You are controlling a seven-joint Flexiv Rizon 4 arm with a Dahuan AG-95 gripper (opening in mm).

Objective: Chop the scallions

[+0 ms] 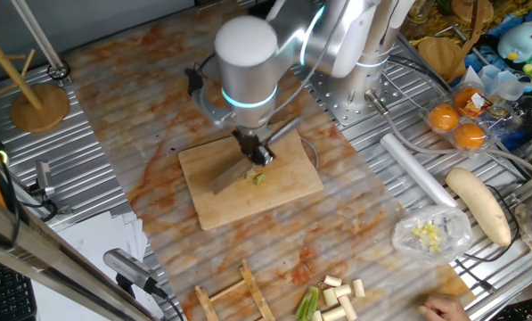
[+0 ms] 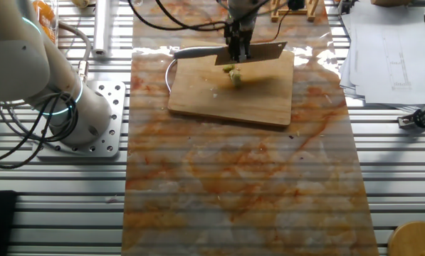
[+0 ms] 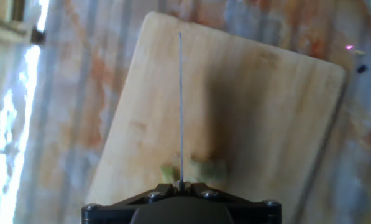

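Note:
My gripper [image 1: 257, 153] is shut on a knife [image 1: 233, 175], whose grey blade reaches down-left over the wooden board [image 1: 288, 192]. In the other fixed view the gripper [image 2: 238, 48] holds the blade [image 2: 265, 51] along the board's far edge [image 2: 198, 99]. A small pale-green scallion piece [image 1: 259, 178] lies on the board right under the blade; it also shows in the other fixed view [image 2: 233, 74]. In the hand view the blade [image 3: 180, 106] is a thin edge-on line over the board [image 3: 260, 118], with scallion bits [image 3: 211, 168] on both sides near the gripper [image 3: 181, 186].
Several cut scallion stalks [image 1: 337, 296] lie at the table's front. A plastic bag of chopped bits [image 1: 430, 234] and a large pale vegetable [image 1: 479, 205] are at the right. Oranges [image 1: 457, 125], a white roll [image 1: 417, 169], a wooden stand [image 1: 38, 102] and papers [image 1: 78, 245] surround the board.

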